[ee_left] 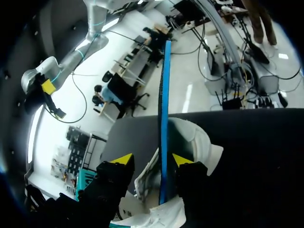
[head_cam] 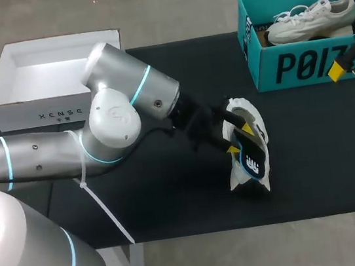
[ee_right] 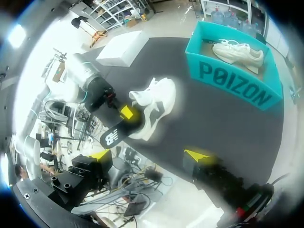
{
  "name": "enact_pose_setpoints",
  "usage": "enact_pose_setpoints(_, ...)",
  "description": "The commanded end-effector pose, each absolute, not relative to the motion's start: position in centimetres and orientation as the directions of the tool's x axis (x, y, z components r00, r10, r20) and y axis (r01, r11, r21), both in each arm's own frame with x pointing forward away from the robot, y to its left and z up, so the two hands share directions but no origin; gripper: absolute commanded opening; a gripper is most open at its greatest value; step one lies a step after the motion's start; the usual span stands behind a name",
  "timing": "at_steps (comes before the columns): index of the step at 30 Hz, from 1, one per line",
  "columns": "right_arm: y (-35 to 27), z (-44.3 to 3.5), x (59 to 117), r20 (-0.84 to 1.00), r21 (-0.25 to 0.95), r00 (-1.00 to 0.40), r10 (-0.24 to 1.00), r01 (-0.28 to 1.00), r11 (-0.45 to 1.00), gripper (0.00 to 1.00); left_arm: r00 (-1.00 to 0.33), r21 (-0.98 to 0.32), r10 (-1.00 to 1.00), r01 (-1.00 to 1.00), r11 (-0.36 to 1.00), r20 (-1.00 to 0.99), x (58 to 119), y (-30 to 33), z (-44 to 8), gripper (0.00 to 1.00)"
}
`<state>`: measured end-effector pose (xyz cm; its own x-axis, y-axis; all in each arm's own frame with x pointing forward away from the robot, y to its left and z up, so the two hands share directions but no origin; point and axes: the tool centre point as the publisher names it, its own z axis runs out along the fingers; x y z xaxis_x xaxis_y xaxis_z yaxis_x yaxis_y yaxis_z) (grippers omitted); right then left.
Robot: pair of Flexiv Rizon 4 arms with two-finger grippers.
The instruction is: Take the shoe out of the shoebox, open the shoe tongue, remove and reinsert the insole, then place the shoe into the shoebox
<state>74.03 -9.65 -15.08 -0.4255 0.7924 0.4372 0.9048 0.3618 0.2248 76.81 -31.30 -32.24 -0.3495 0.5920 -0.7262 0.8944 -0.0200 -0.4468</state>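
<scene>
**Insole between the left claw's open fingers, shoe out on the desk**

A black cover is lying over the whole desk (head_cam: 174, 199). At the far left corner an open white box (head_cam: 35, 110) is sitting. At the far right corner a teal shoebox (head_cam: 300, 66) is standing with its printed long wall facing the near edge. A second shoe (head_cam: 310, 20), white, is lying inside it along the box's length, its toe pointing toward the middle of the desk.

The shoe (head_cam: 249, 113) is resting on the black cover right of centre, near the front edge and well apart from the shoebox. Its long axis is running roughly from the far side toward the near edge. It is hard to tell which end is the toe, because the claw and the insole are covering much of it.

The left arm (head_cam: 36, 159) is coming in from the left and reaching past the middle. The left claw (head_cam: 239, 139) is half open around the dark insole (head_cam: 253, 162) at the shoe, with a yellow tip on either side of it. From the left wrist, the insole (ee_left: 164, 118) is showing edge-on as a thin blue line between the fingers, with the white shoe (ee_left: 194, 140) just beneath.

The right claw (head_cam: 350, 69) is hanging at the right edge of the desk, in front of the shoebox wall. Its fingers are standing wide apart and holding nothing.
</scene>
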Motion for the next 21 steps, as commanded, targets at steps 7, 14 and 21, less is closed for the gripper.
enact_pose_setpoints(7,-9.6,-15.1,74.3,0.437,0.219,-0.424,0.793,0.906,0.363,1.00,-0.344,-0.441,0.599,0.898,-0.017,-0.723,75.3,-30.5,-31.5,0.38)
enact_pose_setpoints(14,-9.6,-15.1,74.3,0.437,0.219,-0.424,0.793,0.906,0.363,1.00,-0.339,-0.460,0.630,0.888,-0.032,-0.698,74.6,-31.1,-32.6,0.35)
enact_pose_setpoints(21,-9.6,-15.1,74.3,0.437,0.219,-0.424,0.793,0.906,0.363,1.00,-0.338,-0.465,0.648,0.885,-0.029,-0.683,74.8,-31.1,-33.1,0.00)
